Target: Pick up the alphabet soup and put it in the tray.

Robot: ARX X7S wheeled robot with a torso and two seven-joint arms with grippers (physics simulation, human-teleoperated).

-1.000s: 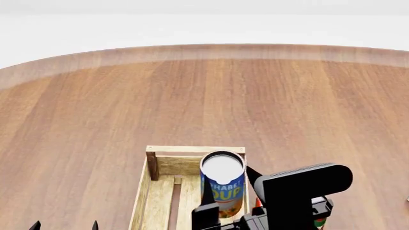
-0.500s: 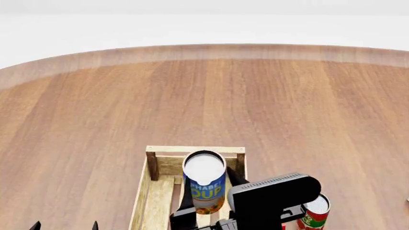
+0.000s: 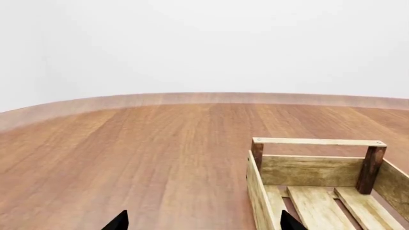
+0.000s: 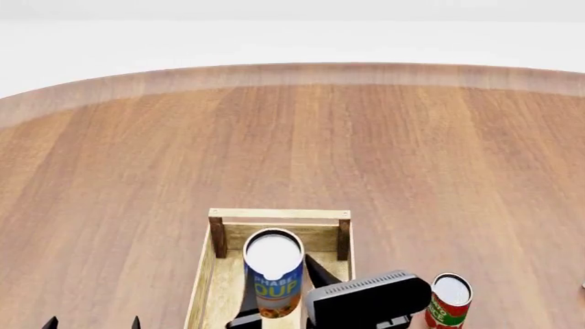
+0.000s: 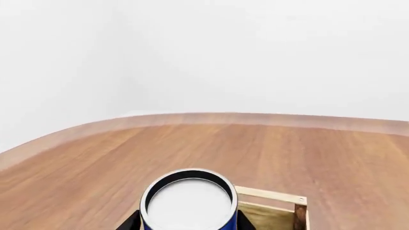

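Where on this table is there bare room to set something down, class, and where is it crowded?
Bare wood runs from the tray's far rail to the table's far edge, and along the tray's left side. It is crowded near the robot: the right gripper holds the alphabet soup over the tray, with the red-and-green can right of it.

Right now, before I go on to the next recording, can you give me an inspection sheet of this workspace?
Surface: round wooden table, bare apart from the items below.
Job's things: alphabet soup upright, held over the tray; tray open, slatted floor showing.
Clutter: one red-and-green can standing on the table beside the tray.
Claws: right claw shut on the alphabet soup; left claw open, holding nothing, only its fingertips in view.
Cables: nothing seen.
Surroundings: plain white wall; nothing else seen.
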